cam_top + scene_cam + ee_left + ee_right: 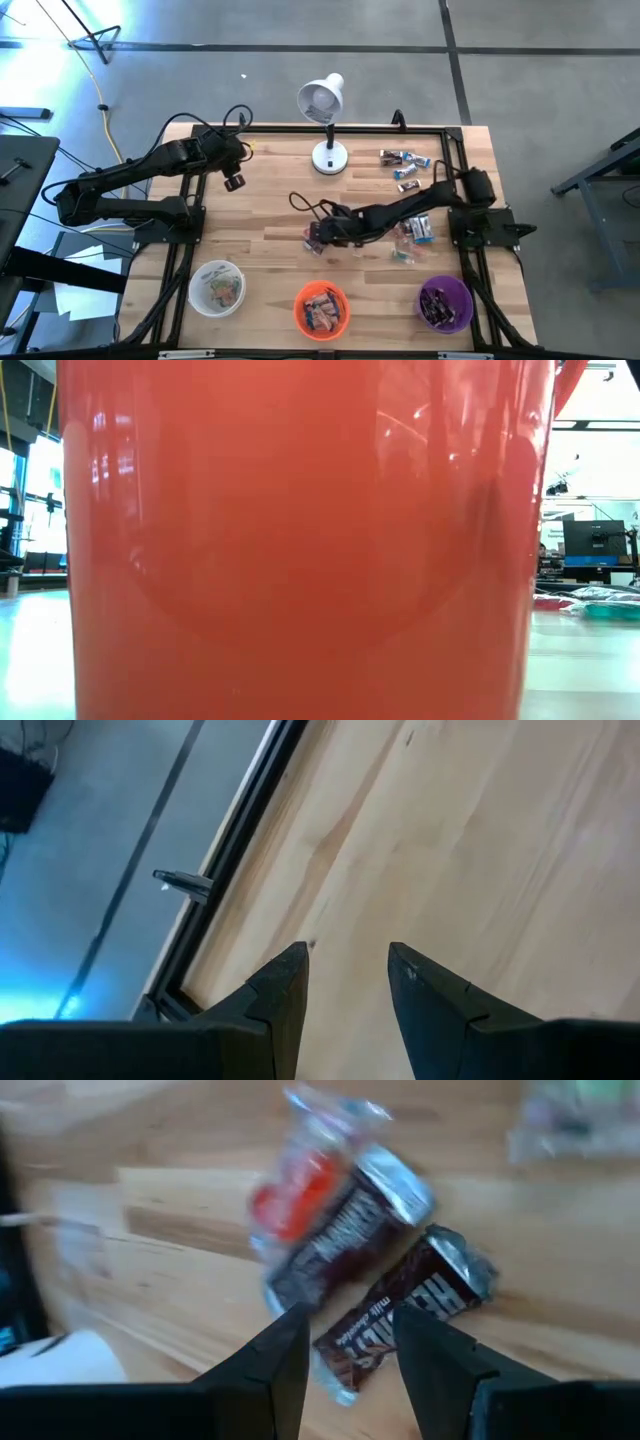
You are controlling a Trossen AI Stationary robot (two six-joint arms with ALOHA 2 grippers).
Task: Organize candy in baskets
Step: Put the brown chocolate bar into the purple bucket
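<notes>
Mostly the low view is showing nothing but the orange basket (pixel 300 540), whose wall is filling most of it and hiding the arms; only strips of counter and room with a monitor are peeking past it.

Three baskets are sitting in a row along the counter's near edge, well apart from the lamp (pixel 325 120) at the far edge: white basket (pixel 216 288), orange basket between, purple basket (pixel 445 304). Each is holding candy, too small to count from above.

Loose candy is lying in three groups, one of them under the right pincer. One cluster (pixel 403 165) is resting just beside the lamp, toward the right arm's base; it is looking like five or six pieces, hard to tell. A second heap (pixel 415 235) is lying farther from the lamp, between it and the purple basket, partly hidden under the right arm.

The right pincer (pixel 318 238) is reaching out between lamp and orange basket, its jaws parted around two dark brown wrapped bars (pixel 375 1295), with a red candy beside them, blurred in the wrist view; whether the fingers (pixel 280 1365) are touching them is unclear.

The left pincer (pixel 345 990) is hanging open and empty over bare wood, beside the lamp, near the counter's black edge rail (pixel 240 850).
</notes>
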